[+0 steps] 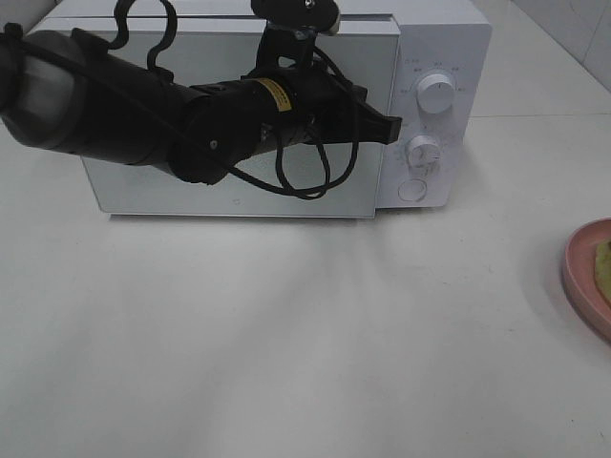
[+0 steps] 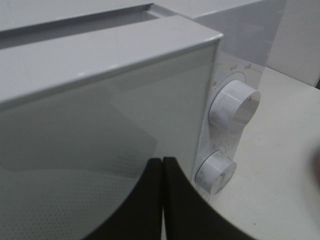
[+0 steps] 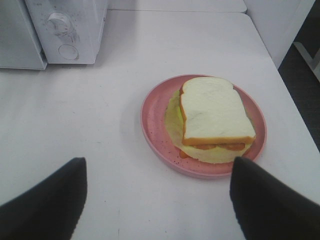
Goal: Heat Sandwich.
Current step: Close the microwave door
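A white microwave (image 1: 286,105) stands at the back of the table with its door slightly ajar. My left gripper (image 1: 389,127) is shut, its tip at the door's right edge beside the control panel; the left wrist view shows the two fingers (image 2: 150,200) pressed together against the glass door (image 2: 100,140), holding nothing. The sandwich (image 3: 215,117), white bread with yellow-green filling, lies on a pink plate (image 3: 155,125) on the table. My right gripper (image 3: 157,197) is open, its fingertips spread wide just short of the plate. In the exterior view only the plate's edge (image 1: 578,277) shows at the far right.
Two round knobs (image 1: 436,93) (image 1: 424,150) and a round button (image 1: 411,190) sit on the microwave's right panel. White table surface (image 1: 286,334) stretches in front of the microwave. The table's right edge (image 3: 290,100) runs close beside the plate.
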